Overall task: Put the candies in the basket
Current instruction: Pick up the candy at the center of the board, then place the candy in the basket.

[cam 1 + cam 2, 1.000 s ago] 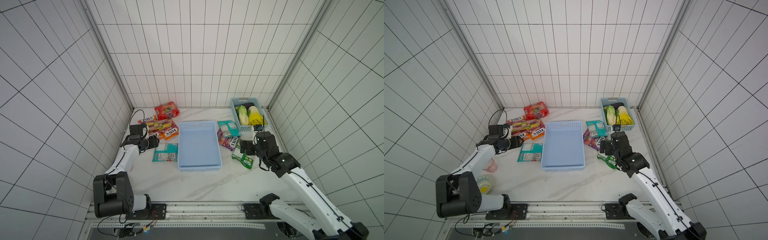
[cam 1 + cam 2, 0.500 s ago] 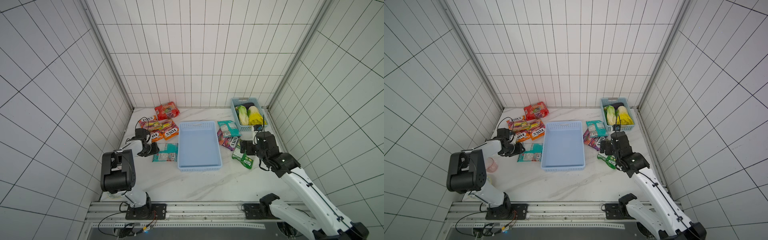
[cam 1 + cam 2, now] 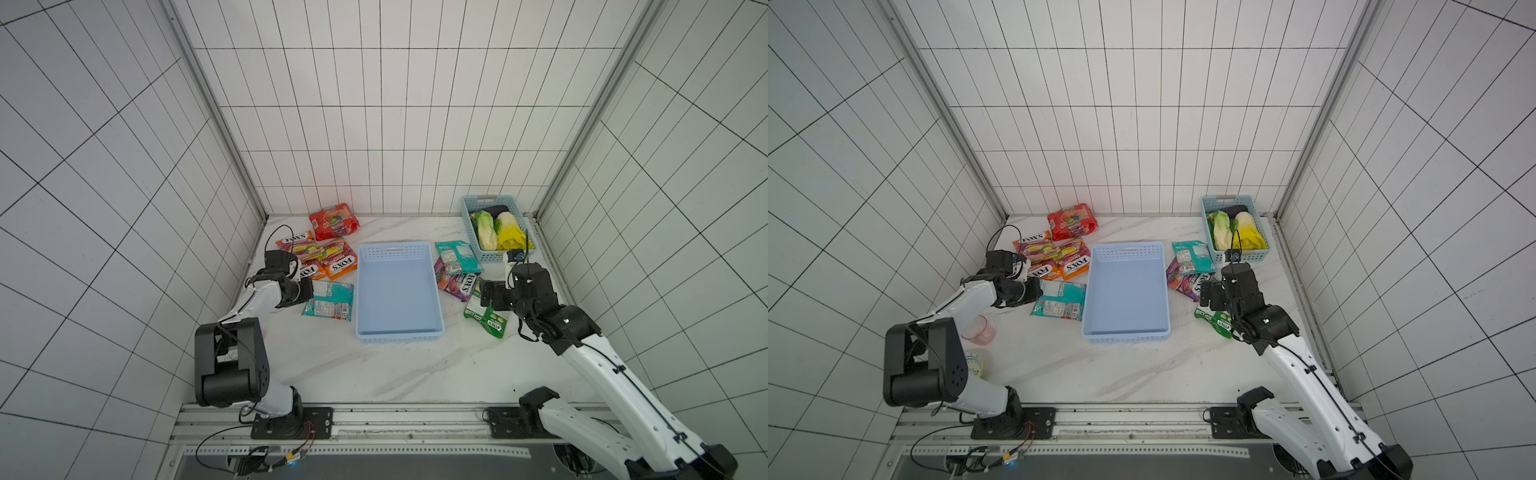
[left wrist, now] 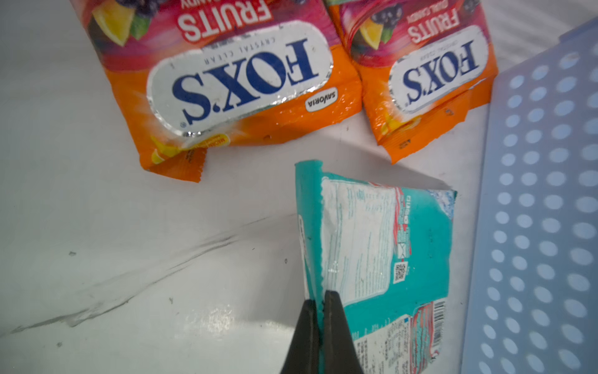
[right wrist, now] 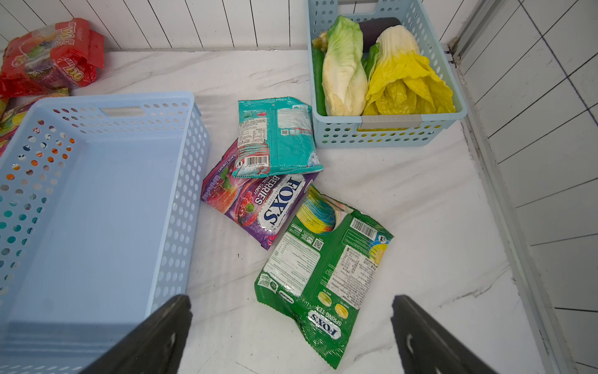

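Left gripper (image 4: 318,299) clamped shut on the near edge of a teal candy bag (image 4: 372,246), which lies on the white table (image 4: 129,259); the basket (image 4: 534,226) sits just past the bag's far side. Right gripper (image 5: 291,302) hangs wide open, holding nothing, with a green candy bag (image 5: 323,275) directly below its jaws and the basket beside it. The basket is empty; orange bags (image 4: 239,84), a purple bag (image 5: 259,207) and all other candies lie outside, so nothing is delivered yet
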Controlling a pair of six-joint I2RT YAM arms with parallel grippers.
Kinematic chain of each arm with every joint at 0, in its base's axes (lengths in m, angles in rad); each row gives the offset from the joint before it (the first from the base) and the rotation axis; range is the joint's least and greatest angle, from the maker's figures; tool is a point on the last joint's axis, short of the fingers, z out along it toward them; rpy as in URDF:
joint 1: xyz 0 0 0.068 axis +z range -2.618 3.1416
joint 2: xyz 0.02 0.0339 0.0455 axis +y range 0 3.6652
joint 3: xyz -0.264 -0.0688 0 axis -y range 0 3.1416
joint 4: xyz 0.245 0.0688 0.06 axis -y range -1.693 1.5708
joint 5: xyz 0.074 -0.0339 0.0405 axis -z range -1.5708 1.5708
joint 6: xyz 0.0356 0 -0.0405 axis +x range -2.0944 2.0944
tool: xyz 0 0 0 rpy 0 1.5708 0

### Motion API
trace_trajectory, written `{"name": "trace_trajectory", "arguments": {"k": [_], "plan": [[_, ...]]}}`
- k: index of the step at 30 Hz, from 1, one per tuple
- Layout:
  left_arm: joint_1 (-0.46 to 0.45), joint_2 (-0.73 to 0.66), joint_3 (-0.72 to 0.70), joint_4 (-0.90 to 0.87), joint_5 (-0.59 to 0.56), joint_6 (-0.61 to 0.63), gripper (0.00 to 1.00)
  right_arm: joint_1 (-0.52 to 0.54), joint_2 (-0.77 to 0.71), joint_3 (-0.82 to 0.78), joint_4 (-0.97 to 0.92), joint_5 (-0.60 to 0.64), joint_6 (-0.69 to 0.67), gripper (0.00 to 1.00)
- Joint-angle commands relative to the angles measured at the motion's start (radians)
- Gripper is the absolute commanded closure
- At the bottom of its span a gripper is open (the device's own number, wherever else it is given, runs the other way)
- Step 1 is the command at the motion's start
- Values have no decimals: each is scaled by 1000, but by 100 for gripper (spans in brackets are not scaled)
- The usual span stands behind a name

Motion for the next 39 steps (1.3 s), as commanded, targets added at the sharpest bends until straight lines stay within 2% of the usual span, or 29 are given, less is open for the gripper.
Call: {"name": "trace_trajectory", "arguments": {"k": [1, 5, 11, 13, 16, 18, 22, 24, 28, 33, 39], "plan": [[-16, -76, 57, -2, 83, -21, 100, -8, 17, 16, -19, 11, -2, 1], [-24, -163, 113, -23, 148, -50, 100, -7, 11, -4, 5, 1, 3, 1], [-28, -246, 187, -14, 340, -169, 100, -8, 19, -2, -7, 23, 6, 1], [-42, -251, 212, -14, 397, -198, 100, -9, 28, 2, -1, -5, 3, 1], [-71, -244, 240, 3, 496, -266, 100, -9, 32, 14, -27, 37, 2, 1], [-94, -247, 240, 24, 551, -314, 100, -10, 28, -2, -7, 20, 9, 1], [-153, -238, 217, 103, 605, -391, 100, -10, 36, 17, -26, 24, 1, 1], [-178, -225, 199, 143, 620, -442, 100, -11, 24, 8, -19, 32, 4, 1], [-245, -194, 159, 219, 603, -515, 100, -12, 34, 14, -14, -26, -2, 1], [-344, -170, 123, 232, 509, -558, 100, -12, 22, 20, -16, -63, -10, 1], [-410, -123, 17, 373, 433, -681, 100, -4, 41, 37, -17, -171, 9, 4]]}}
